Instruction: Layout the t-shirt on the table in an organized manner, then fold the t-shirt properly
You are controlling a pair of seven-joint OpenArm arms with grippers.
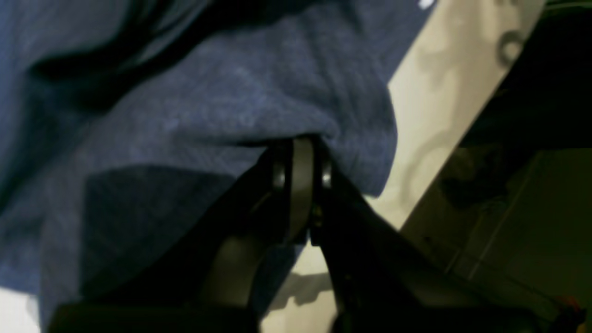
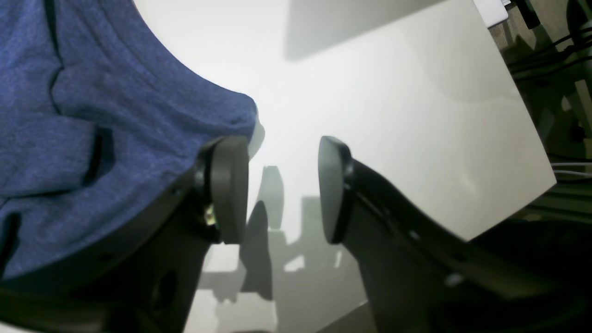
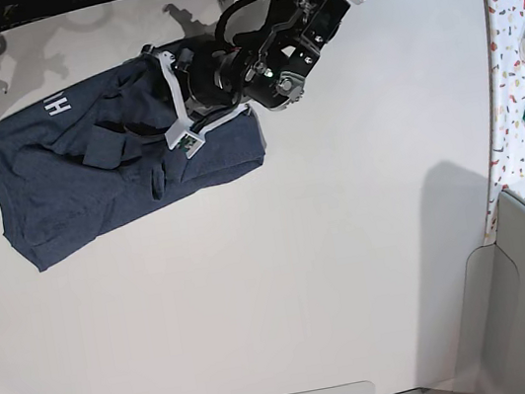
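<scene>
A: where's the t-shirt [image 3: 89, 174]?
B: rumpled at the table's [image 3: 306, 280] far left. Left arm stretches low across it from the top right, left gripper [image 1: 300, 159] pinched on cloth. Right gripper [image 2: 282, 189] beside the shirt edge, fingers apart, empty.

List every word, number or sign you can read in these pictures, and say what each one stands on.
"HI": white block letters on the t-shirt, lying sideways in the base view; any further letters are hidden in a fold.
A white speck on the t-shirt in the left wrist view is too blurred to read.
No other readable text.
</scene>
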